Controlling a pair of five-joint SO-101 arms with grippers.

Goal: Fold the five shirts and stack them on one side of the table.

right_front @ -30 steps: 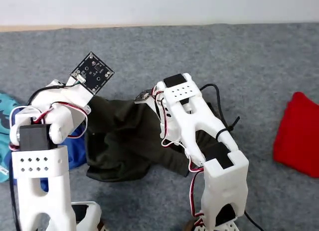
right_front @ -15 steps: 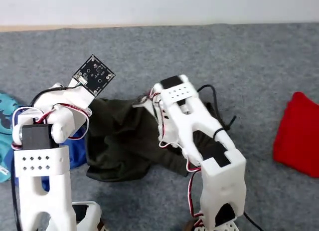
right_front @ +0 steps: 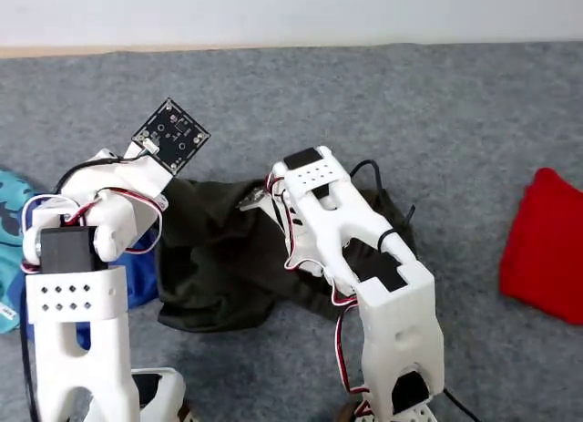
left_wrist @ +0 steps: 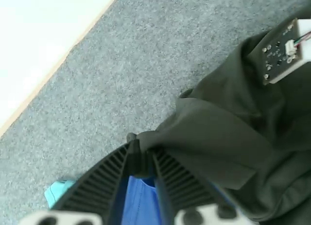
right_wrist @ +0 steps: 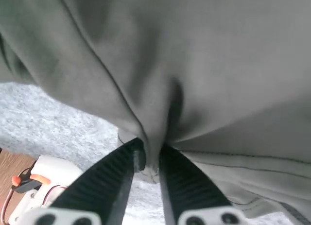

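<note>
Left wrist view: shirt (left_wrist: 218,137) in hand (left_wrist: 141,152)

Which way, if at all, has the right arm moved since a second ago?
Yes. The right arm has shifted left, away from the red folded shirt, its fingers shut on the dark olive shirt.

On the worktop (right_front: 437,103) the middle shirt (right_front: 214,276) lies bunched at frame centre. A second shirt (right_front: 545,249) sits well apart at the right edge. Left of centre, a third shirt (right_front: 141,278) seems tucked under it, and a fourth shirt (right_front: 9,199) lies at the left border.
</note>
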